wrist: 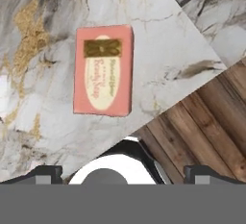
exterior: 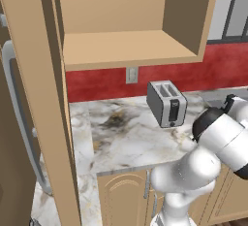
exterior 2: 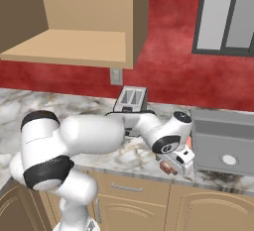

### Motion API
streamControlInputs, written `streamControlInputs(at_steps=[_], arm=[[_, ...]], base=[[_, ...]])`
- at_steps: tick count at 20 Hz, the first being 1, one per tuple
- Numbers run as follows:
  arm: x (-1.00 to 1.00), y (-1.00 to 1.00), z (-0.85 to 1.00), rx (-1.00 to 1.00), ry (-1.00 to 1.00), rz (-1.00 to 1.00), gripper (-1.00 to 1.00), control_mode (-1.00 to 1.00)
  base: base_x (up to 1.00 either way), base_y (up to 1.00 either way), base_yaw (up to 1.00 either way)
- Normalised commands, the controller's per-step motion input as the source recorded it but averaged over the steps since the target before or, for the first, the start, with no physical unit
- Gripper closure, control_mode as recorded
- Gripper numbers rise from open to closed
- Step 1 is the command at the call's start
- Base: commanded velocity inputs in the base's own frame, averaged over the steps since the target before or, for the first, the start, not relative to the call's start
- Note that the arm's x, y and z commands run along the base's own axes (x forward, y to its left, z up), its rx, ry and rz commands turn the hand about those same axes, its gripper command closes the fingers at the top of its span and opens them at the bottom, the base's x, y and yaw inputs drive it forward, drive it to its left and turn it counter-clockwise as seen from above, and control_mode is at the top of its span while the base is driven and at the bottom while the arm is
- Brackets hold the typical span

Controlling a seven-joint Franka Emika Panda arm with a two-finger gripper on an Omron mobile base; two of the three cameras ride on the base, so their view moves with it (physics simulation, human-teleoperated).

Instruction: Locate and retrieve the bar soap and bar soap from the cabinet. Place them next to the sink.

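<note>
Soap (wrist: 103, 70) flat, lengthwise toward gripper (wrist: 122, 172).

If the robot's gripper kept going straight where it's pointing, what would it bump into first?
Probably the marble counter, just beside the pink bar soap lying flat there. The gripper points down; depth is hard to judge.
</note>
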Motion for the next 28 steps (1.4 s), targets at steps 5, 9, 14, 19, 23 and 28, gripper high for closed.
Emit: streamControlInputs(at_steps=[5, 9, 14, 19, 23, 28], arm=[[-0.41, 0.60, 0.00, -0.07, 0.00, 0.00, -1.00, -1.00], [-0.54, 0.58, 0.04, -0.08, 0.00, 0.00, -1.00, -1.00], [-0.45, 0.68, 0.17, -0.08, -0.02, 0.00, -1.00, -1.00], [-0.19, 0.60, 0.38, -0.03, -0.08, 0.00, -1.00, -1.00], [-0.12, 0.45, 0.49, -0.01, -0.12, 0.00, -1.00, -1.00], [-0.11, 0.45, 0.53, -0.01, -0.14, 0.02, -1.00, -1.00]], base=[[0.00, 0.00, 0.00], [0.00, 0.00, 0.00], [0.00, 0.00, 0.00], [0.00, 0.00, 0.00], [0.00, 0.00, 0.00], [0.00, 0.00, 0.00]])
